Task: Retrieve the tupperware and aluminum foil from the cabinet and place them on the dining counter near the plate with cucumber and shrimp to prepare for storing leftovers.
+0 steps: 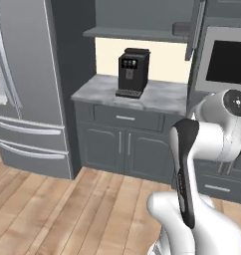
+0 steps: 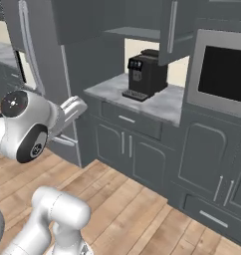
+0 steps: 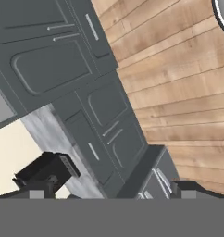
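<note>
- Fingertips of the gripper (image 3: 111,190) are rising at the bottom corners of the hand view, standing spread wide with nothing between them.
- Beyond them, the rolled hand view is showing the black coffee machine (image 3: 46,170) on the short marble counter (image 3: 49,134), the grey lower cabinets (image 3: 93,125) under it and the wooden floor (image 3: 178,83).
- In the left base view, the wall cabinet (image 1: 137,32) is hanging above the coffee machine with its door (image 1: 195,30) open; a small dark boxy shape at the shelf's right end may be the tupperware (image 1: 181,29), though it is too small to be sure.
- The aluminum foil is not discernible from here.
- Judging by its look, the tub should be light, stiff and somewhat slick; pinching across its short walls just under the flared rim seems safest.
</note>
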